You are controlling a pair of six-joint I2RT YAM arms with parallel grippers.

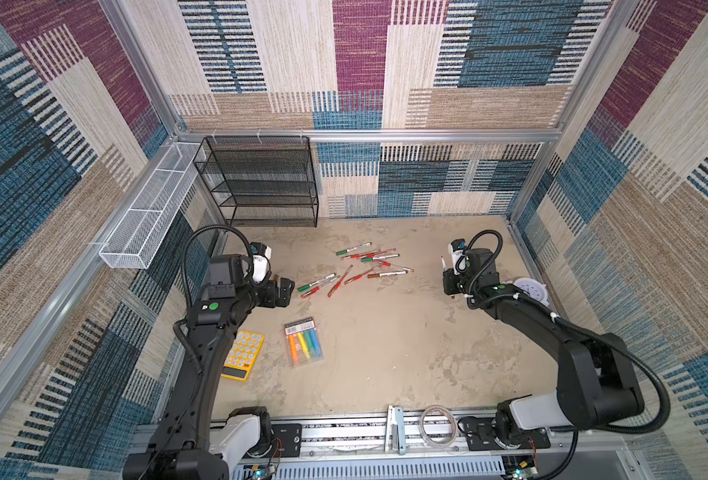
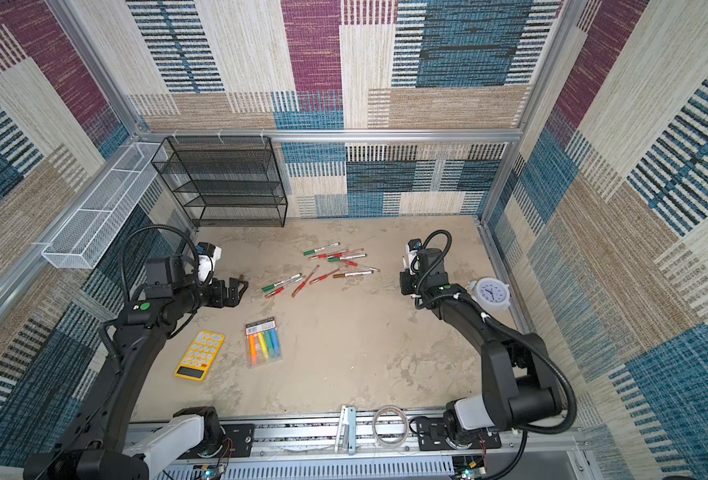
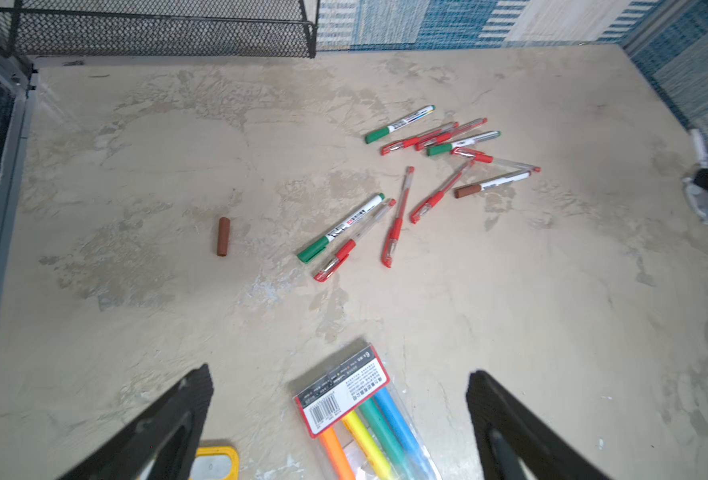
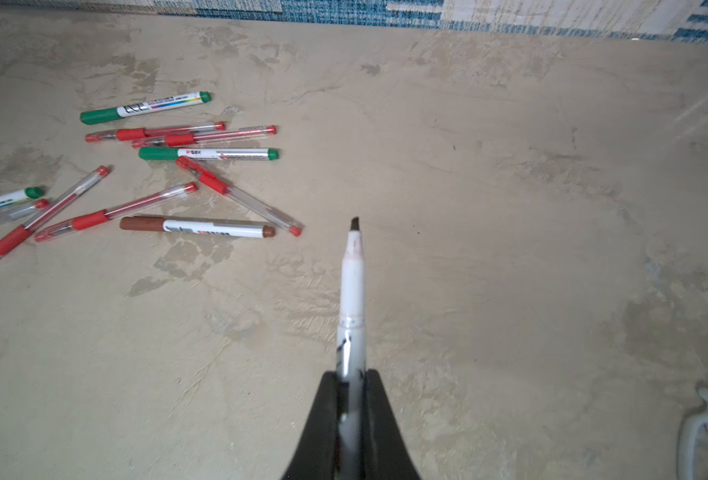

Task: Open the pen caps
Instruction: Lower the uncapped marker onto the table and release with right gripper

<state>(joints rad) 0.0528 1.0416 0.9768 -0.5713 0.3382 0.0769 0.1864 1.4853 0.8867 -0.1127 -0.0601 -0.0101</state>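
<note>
A brown pen cap (image 3: 223, 236) lies loose on the table, off its pen. It sits just beyond my left gripper (image 1: 285, 291), which is open and holds nothing (image 3: 339, 374). My right gripper (image 4: 351, 376) is shut on an uncapped white-barrelled pen (image 4: 352, 291), whose dark tip points away from the jaws. In both top views that pen (image 1: 443, 262) stands upright above the gripper at the right. Several capped pens lie scattered mid-table, among them a brown-capped marker (image 4: 202, 226), green-capped markers (image 3: 344, 226) and thin red pens (image 1: 339, 282).
A clear pack of highlighters (image 1: 303, 341) and a yellow calculator (image 1: 242, 353) lie near the left arm. A black mesh shelf (image 1: 260, 183) stands at the back left, beside a white mesh basket (image 1: 144, 224). A white clock (image 2: 491, 293) sits behind the right arm.
</note>
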